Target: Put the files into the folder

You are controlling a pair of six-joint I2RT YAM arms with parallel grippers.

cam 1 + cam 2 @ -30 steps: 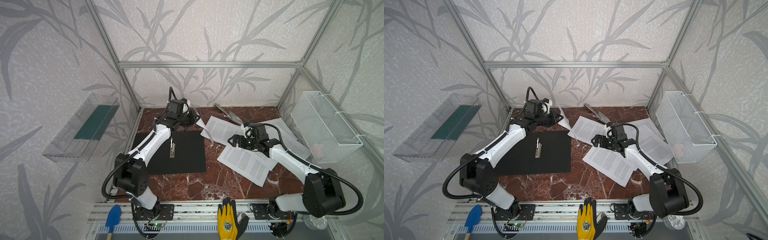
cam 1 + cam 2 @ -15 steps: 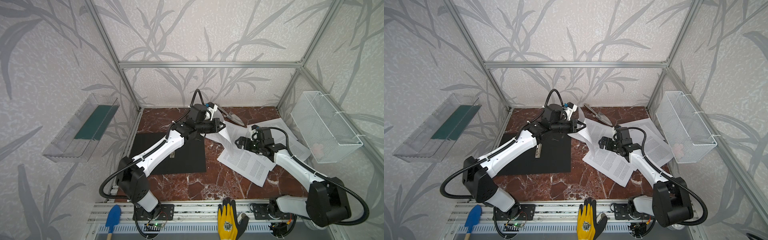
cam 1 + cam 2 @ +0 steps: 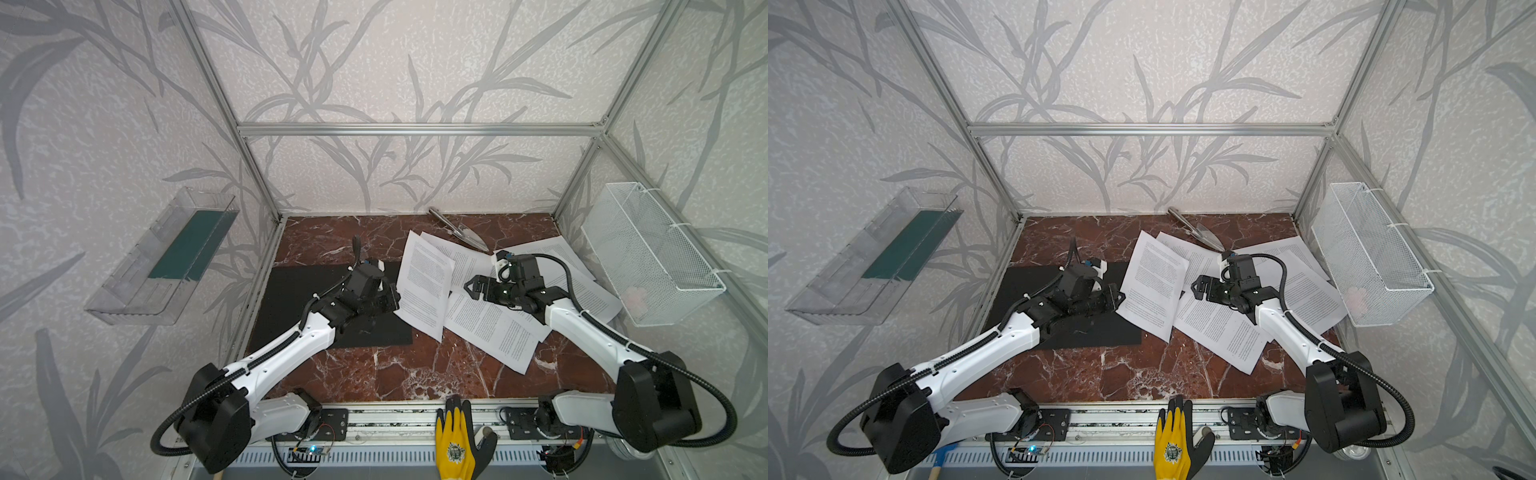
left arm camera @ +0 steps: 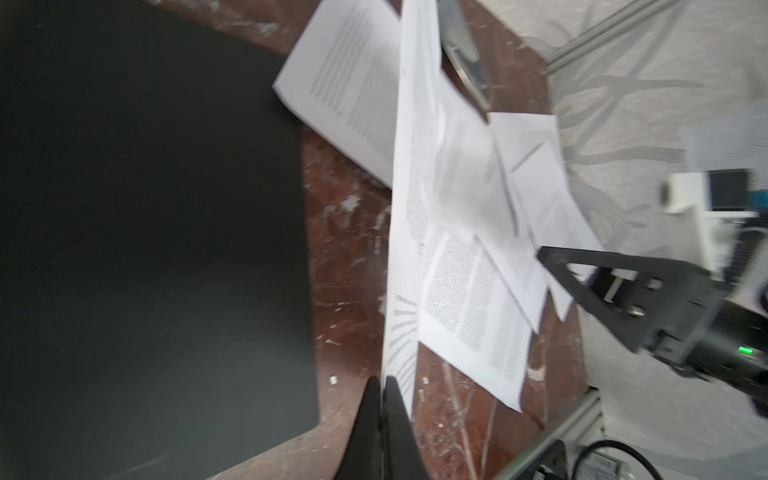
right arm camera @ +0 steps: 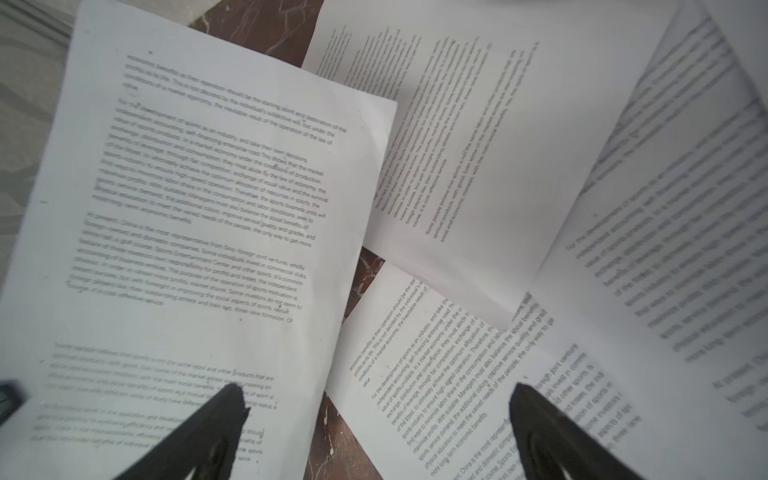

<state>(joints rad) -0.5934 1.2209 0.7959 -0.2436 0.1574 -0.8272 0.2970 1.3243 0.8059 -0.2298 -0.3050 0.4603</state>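
Both top views: left fingers (image 3: 390, 297) are pinched shut on the edge of one white printed paper sheet (image 3: 424, 286), raised just beside the flat matte-black folder (image 3: 299, 291) on the red marble bench (image 3: 374, 374). Left wrist: the sheet hangs edge-on, and with so thin a grip it could slip or crease. Right wrist: right fingers (image 5: 216, 424) are spread wide above the loose sheets (image 5: 478, 166), holding nothing. A brush there would scatter them.
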